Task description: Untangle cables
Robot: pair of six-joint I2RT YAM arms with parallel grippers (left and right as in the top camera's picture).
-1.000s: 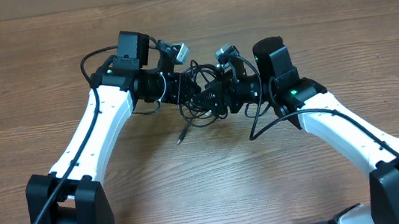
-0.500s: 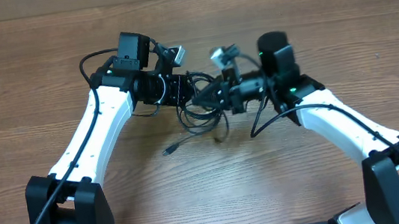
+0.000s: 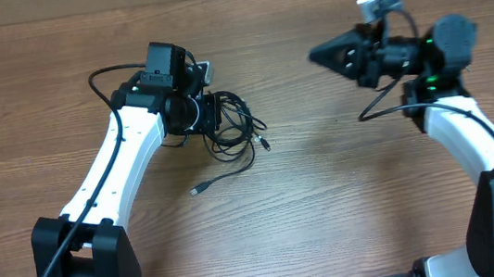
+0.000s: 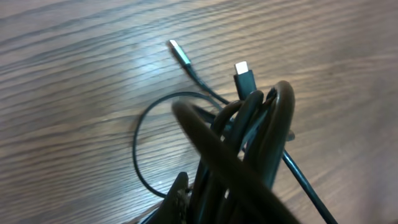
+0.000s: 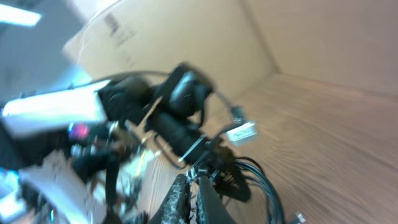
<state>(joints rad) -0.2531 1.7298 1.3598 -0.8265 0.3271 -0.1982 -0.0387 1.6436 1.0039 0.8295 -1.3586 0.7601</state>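
The cables [image 3: 235, 129] are a knot of thin black cords held above the table just right of my left gripper [image 3: 214, 114], which is shut on them. In the left wrist view the bunched cables [image 4: 249, 143] fill the lower middle, pressed against one dark finger [image 4: 180, 194]. Two silver plug ends [image 4: 179, 53] [image 4: 244, 73] lie beyond. One loose end trails to a plug [image 3: 196, 191] on the wood. My right gripper [image 3: 316, 54] hangs far to the right of the knot, shut, with no cable showing between its fingers [image 5: 205, 196]. The right wrist view is blurred.
The wooden table [image 3: 328, 194] is clear apart from the cables. A cardboard wall [image 5: 186, 37] stands along the far edge. The right arm's own thick cable [image 3: 381, 104] droops below its wrist. The left arm [image 3: 111, 173] slants up from the front left.
My right gripper shut beside the knot, then pulled away up and to the right without a cable. The knot shifted left with the left gripper, and the loose plug end slid left.
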